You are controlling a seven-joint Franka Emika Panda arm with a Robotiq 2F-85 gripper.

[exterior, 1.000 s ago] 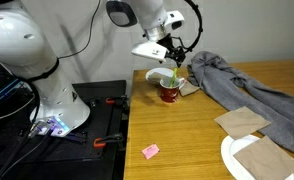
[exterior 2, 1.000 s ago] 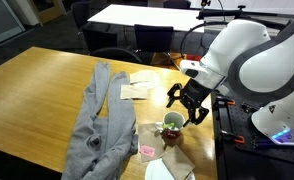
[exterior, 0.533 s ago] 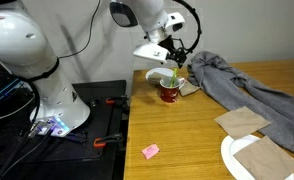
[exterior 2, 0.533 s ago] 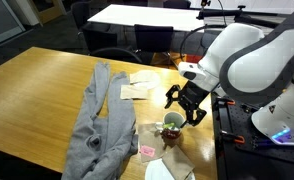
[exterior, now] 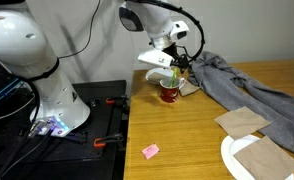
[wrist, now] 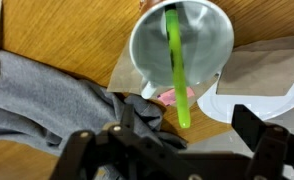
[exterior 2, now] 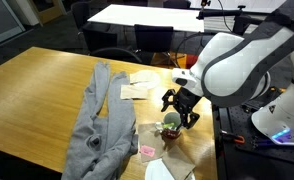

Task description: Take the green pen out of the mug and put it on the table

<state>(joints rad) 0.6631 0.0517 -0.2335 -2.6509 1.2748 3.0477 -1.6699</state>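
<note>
Hovering over one mug (wrist: pixel 147 45) holding one green pen (wrist: pixel 175 70) — the gripper (wrist: pixel 173 150), spread wide, grips nothing.

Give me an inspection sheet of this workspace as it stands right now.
Surface: wooden table, visible grain.
Job's things: green pen leans in the mug, not yet lifted.
Clutter: grey cloth, pink packets, white plate, brown napkins.
Grippers: gripper open, above the mug.
Cables: black cable by the arm; more on the black bench.
Surroundings: office chairs, white table behind.
</note>
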